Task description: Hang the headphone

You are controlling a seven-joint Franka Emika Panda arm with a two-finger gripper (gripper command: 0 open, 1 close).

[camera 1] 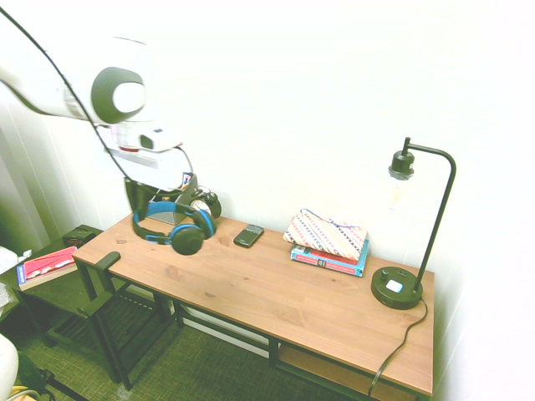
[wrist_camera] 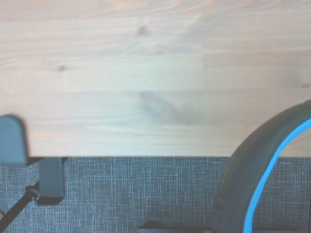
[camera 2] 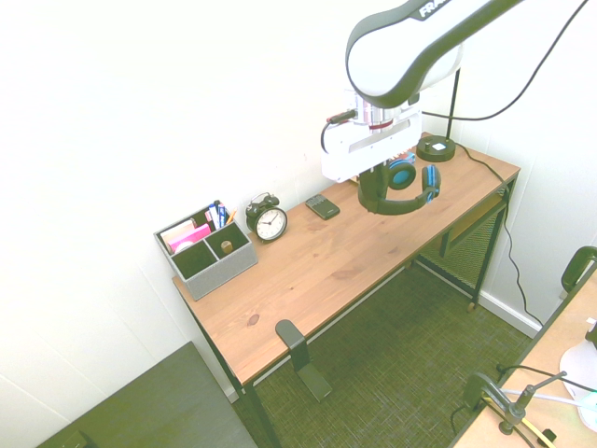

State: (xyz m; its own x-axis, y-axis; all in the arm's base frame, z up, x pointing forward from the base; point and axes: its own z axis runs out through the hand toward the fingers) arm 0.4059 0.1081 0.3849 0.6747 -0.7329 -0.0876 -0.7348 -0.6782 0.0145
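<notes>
One headphone, black and blue, hangs in the gripper at left of frame, first exterior view. Jaws closed on the headband; both ear cups clear of the desk. Phone flat near the desk's back edge; alarm clock partly behind the headphone. Right of centre, a striped pouch on books; black lamp at the desk's right end.

Second exterior view: headphone right of centre, held in the air, cups toward the right of frame. Grey organizer at left with pens, clock just beside it, phone further right. Black hanger on the desk's front edge, lower centre, nothing on it.

Wrist view: headband curves up from lower right, blue inner edge. Hanger at left, on the wood's edge. Dark woven floor below.
</notes>
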